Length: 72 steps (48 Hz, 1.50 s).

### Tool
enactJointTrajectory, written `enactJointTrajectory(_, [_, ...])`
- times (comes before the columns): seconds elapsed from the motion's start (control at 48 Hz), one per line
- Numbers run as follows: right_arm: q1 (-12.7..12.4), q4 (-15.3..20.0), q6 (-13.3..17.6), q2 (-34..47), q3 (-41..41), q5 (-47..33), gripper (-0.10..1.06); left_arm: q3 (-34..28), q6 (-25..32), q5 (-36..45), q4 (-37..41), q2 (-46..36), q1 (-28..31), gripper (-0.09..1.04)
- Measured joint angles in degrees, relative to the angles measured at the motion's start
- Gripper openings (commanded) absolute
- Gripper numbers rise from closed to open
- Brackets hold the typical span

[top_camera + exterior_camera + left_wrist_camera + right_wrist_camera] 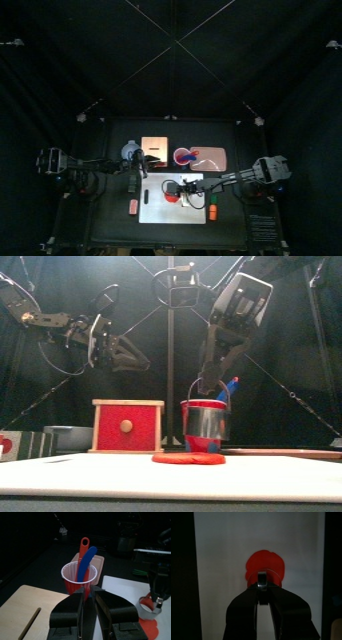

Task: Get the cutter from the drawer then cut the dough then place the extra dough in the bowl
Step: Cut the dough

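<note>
Front view | right claw (261,586) clamped on wire handle of round metal cutter (203,424) | cutter over flat red dough disc (189,458) on white cutting board (80,472) | left claw (87,596) closed, empty, raised

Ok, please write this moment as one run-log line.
step: cut dough | right gripper: shut on cutter handle, over dough on white board | left gripper: shut, empty, facing red cup

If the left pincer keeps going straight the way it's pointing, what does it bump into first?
Probably the red cup with the toy knives in it: it stands right ahead of the left pincer. How far off is hard to tell here.
</note>
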Motion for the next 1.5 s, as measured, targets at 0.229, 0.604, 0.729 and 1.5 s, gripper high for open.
enactJointTrajectory(0.229, [0.1,0.1,0.1,2.3,-2.8,0.7,0.50,0.5,0.0,0.0,0.0,0.1,0.3,0.61])
enactJointTrajectory(0.604, [-1.1,0.6,0.0,3.6,-3.8,1.0,0.50,1.9,0.0,0.0,-0.1,0.0,0.3,0.61])
enactJointTrajectory(0.729, [-1.8,0.6,0.0,3.9,-4.0,1.0,0.50,2.5,0.0,0.0,0.0,-0.2,0.2,0.61])
enactJointTrajectory(1.5, [-1.9,3.4,0.0,5.5,-5.2,1.8,0.50,3.7,-0.3,0.0,-0.6,-0.2,0.3,0.61])
